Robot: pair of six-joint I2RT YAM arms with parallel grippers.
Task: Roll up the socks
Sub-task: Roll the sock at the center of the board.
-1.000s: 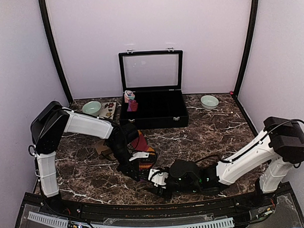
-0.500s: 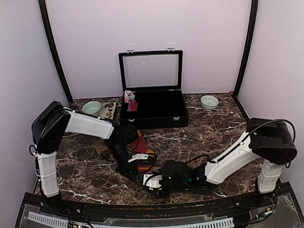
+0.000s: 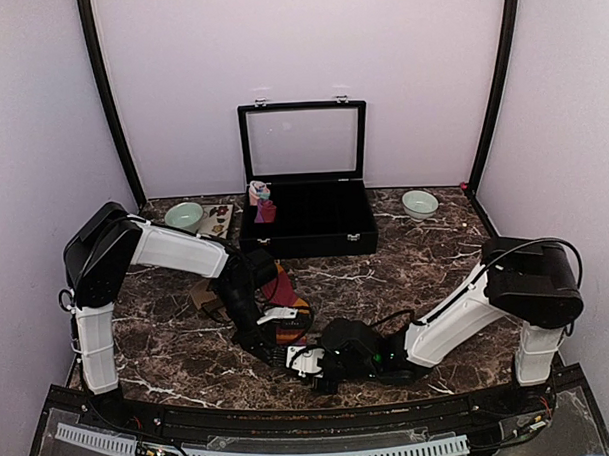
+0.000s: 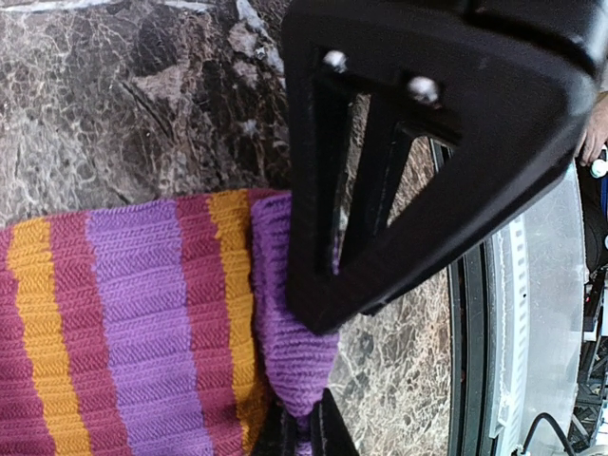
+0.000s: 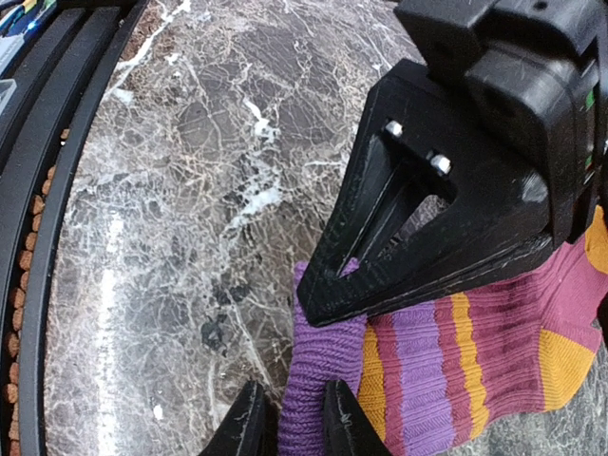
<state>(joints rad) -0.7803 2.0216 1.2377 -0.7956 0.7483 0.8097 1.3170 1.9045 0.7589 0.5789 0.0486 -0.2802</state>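
Left pincer (image 4: 304, 433) (tight) on sock cuff (image 4: 142, 323)

Left hand (image 4: 304, 437) beside right hand (image 5: 294, 423) — free tabletop (image 3: 441, 273) rightward, case (image 3: 307, 228) behind

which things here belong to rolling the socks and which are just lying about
For the job: purple-orange-maroon striped knitted sock; tan-brown fabric sock.
Lying about: black glass-lidded compartment case; two pale green round bowls; pink and light-blue rolled bundle.
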